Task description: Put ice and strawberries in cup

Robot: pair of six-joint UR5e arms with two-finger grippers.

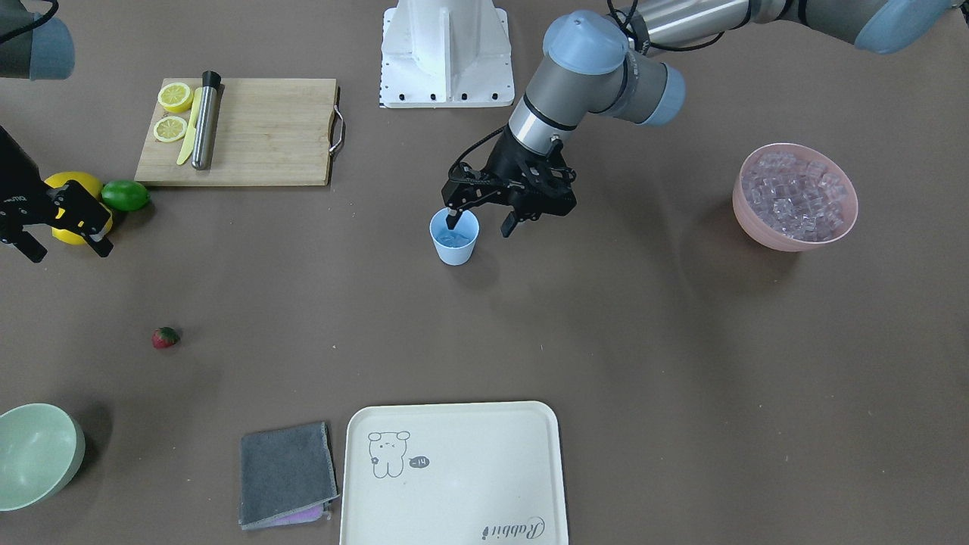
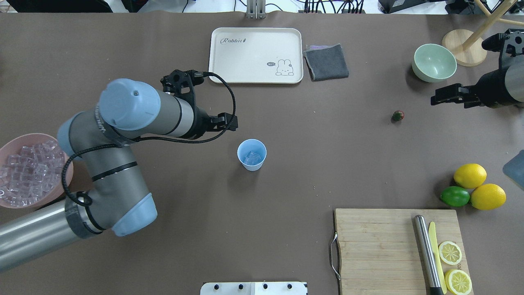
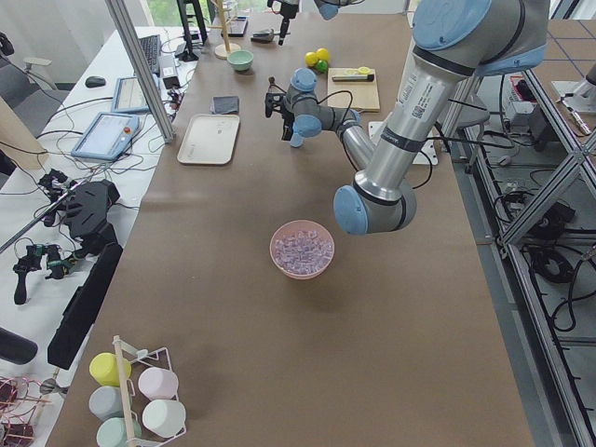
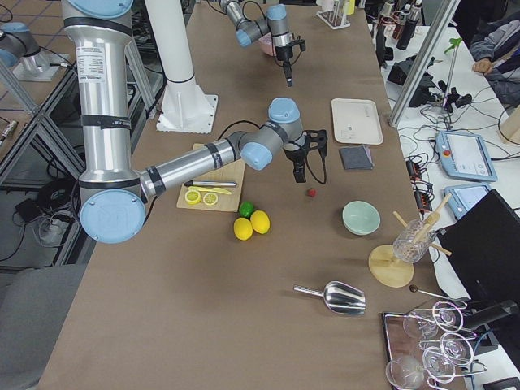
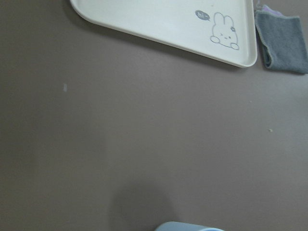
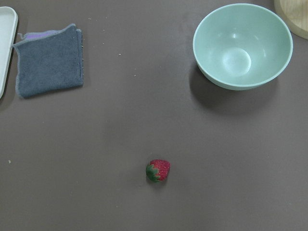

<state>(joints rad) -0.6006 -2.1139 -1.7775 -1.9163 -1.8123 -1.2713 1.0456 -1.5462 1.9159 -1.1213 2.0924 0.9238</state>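
The pale-blue cup (image 1: 455, 241) stands mid-table with a few ice cubes (image 2: 252, 157) in it; its rim shows at the bottom of the left wrist view (image 5: 190, 226). My left gripper (image 1: 481, 223) hangs open and empty higher than the cup and off to its side. More ice (image 1: 796, 193) fills the pink bowl (image 1: 757, 227). The strawberry (image 1: 165, 337) lies alone on the table and shows in the right wrist view (image 6: 158, 170). My right gripper (image 1: 66, 250) is open and empty, above the table and apart from the strawberry.
A cutting board (image 1: 257, 136) holds lemon halves, a knife and a steel muddler. Two lemons (image 2: 470, 175) and a lime (image 2: 455, 196) lie beside it. A cream tray (image 1: 454, 469), a grey cloth (image 1: 286, 473) and a pale-green bowl (image 1: 34, 454) sit along the far edge.
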